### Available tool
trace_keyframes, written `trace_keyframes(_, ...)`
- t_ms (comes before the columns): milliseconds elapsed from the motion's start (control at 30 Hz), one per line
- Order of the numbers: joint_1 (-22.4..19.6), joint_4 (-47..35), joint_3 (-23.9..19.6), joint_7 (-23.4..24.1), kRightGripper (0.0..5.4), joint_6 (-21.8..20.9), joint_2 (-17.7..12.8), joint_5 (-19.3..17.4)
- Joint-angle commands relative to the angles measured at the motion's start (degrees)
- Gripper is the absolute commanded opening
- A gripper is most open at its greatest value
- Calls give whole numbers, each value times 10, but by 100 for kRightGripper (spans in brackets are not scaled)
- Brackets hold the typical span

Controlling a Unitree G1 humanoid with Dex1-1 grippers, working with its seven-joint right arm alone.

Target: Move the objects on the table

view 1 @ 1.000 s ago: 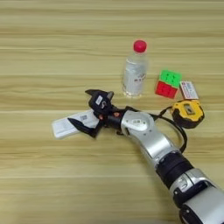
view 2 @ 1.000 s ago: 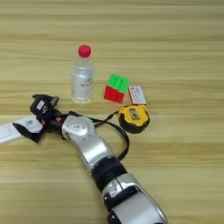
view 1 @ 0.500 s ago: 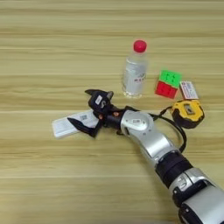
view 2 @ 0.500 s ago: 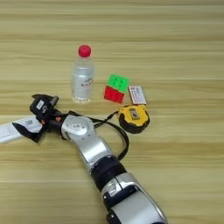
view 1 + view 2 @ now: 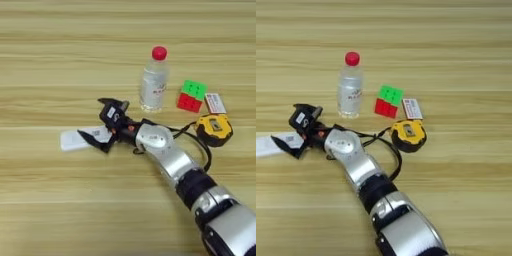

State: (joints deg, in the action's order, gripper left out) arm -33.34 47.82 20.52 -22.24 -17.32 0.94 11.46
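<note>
We are seeing the right gripper [image 5: 101, 129] gaping over the white device [image 5: 75, 140], whose near end its fingers are hiding. Bare table [image 5: 50, 65] is stretching beyond; the bottle [image 5: 154, 81], cube [image 5: 192, 96] and tape measure [image 5: 214, 129] are sitting behind it.

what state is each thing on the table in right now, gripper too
clear plastic bottle: upright, red cap on.
small red-green cube: resting flat, green side up.
tape measure: lying flat beside the cube.
flat white device: lying flat, right end between the fingers.
right gripper: open, fingers astride the device.
small white card: lying flat by the cube.
</note>
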Motion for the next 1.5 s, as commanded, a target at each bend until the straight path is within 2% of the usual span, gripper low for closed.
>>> trace_keyframes(33,-76,85,-21,73,538,-33,-58,39)
trace_keyframes(133,-93,120,-36,89,538,-54,-68,38)
trace_keyframes(367,-108,150,-58,94,538,-79,-79,36)
trace_keyframes(700,-80,103,-69,59,538,-105,-70,21)
trace_keyframes(767,-61,66,-70,46,538,-108,-69,13)
trace_keyframes(867,-3,-64,-75,16,538,-94,-69,-14)
trace_keyframes(1033,97,-318,-72,-25,538,-24,-69,-53)
trace_keyframes(1133,156,-431,-77,-45,538,24,-77,-72)
trace_keyframes(1233,211,-514,-103,-49,538,63,-90,-89)
trace_keyframes(1300,233,-551,-123,-43,538,82,-95,-98)
trace_keyframes(1500,252,-611,-186,-9,538,141,-99,-135)
